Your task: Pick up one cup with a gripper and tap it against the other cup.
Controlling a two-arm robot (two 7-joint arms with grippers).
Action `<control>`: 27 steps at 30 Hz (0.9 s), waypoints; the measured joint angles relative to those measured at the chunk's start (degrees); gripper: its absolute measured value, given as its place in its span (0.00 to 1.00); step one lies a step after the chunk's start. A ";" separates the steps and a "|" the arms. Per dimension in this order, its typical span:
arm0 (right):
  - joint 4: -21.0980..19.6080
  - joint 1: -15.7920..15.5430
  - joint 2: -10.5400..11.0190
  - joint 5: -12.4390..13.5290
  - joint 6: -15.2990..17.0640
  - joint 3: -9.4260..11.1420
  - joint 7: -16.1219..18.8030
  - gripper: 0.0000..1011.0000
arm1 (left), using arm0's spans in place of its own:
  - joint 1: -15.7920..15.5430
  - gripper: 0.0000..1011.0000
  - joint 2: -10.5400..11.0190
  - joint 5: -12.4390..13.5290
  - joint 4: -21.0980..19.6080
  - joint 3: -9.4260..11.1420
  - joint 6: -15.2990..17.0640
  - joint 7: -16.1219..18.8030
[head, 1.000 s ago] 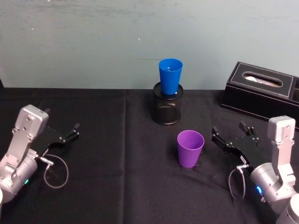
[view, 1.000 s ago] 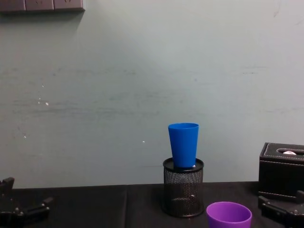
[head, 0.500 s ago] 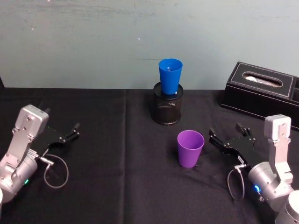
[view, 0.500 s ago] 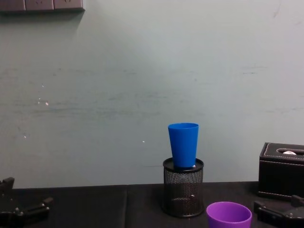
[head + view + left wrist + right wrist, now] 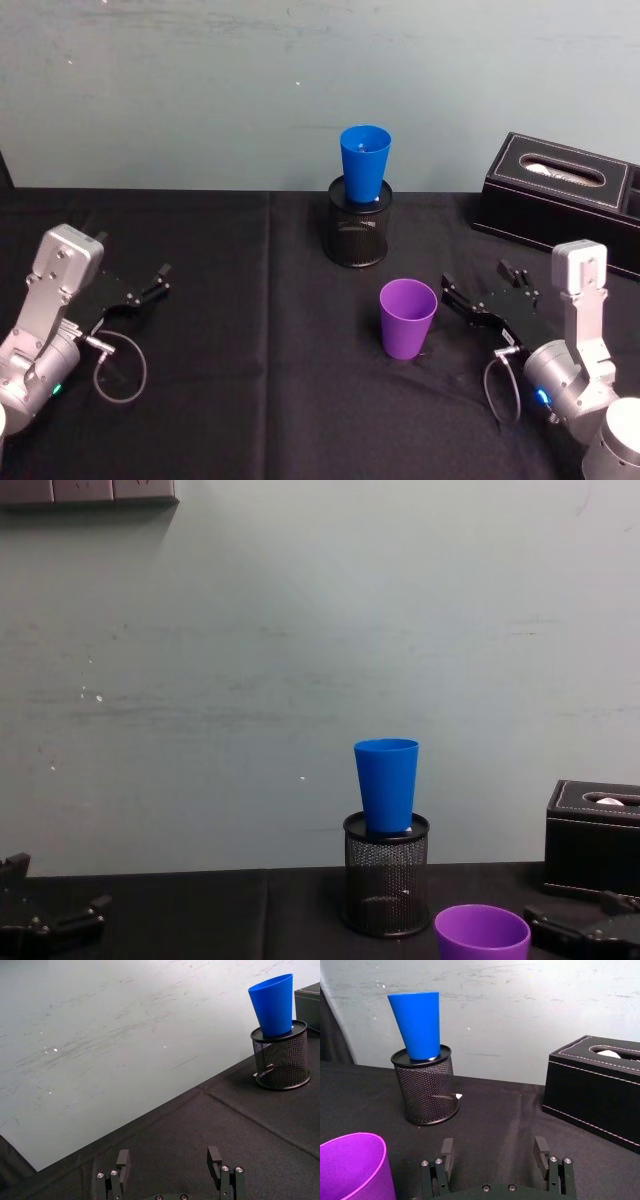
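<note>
The purple cup (image 5: 407, 318) (image 5: 482, 932) stands upright on the black cloth, near the centre right. The blue cup (image 5: 364, 163) (image 5: 387, 785) sits upright on top of an upturned black wire-mesh pen holder (image 5: 357, 232) behind it. My right gripper (image 5: 476, 278) is open, low over the cloth just right of the purple cup and apart from it. In the right wrist view the gripper (image 5: 493, 1152) has nothing between its fingers, with the purple cup (image 5: 350, 1165) off to one side and the blue cup (image 5: 417, 1025) beyond. My left gripper (image 5: 132, 254) (image 5: 169, 1157) rests open at the far left.
A black tissue box (image 5: 560, 200) (image 5: 595, 1090) stands at the back right, behind the right arm. A pale wall closes off the back of the table. A cable loop (image 5: 120, 370) lies by the left arm.
My right gripper has moved left, closer to the purple cup, still open. The cups and the left arm have not moved.
</note>
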 joint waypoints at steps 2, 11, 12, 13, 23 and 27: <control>0.21 0.10 -0.03 -0.16 -0.33 -0.02 0.00 0.99 | 0.00 1.00 0.00 0.00 0.00 0.00 0.00 0.00; 0.25 0.13 -0.01 -0.20 -0.44 -0.02 0.01 0.99 | 0.00 1.00 0.00 0.00 0.00 0.00 0.00 0.00; 0.25 0.13 -0.01 -0.20 -0.43 -0.02 0.01 0.99 | 0.00 1.00 0.00 0.00 0.00 0.00 0.00 0.00; 0.24 0.13 0.00 -0.20 -0.42 -0.02 0.01 0.99 | 0.00 1.00 0.00 0.00 0.00 0.00 0.00 0.00; 0.17 0.09 0.00 -0.18 -0.35 0.02 0.00 0.99 | 0.00 1.00 0.00 0.00 0.00 0.00 0.00 0.00; 0.15 0.07 0.00 -0.17 -0.33 0.02 0.00 0.99 | 0.01 1.00 0.00 0.00 0.00 -0.01 0.00 0.00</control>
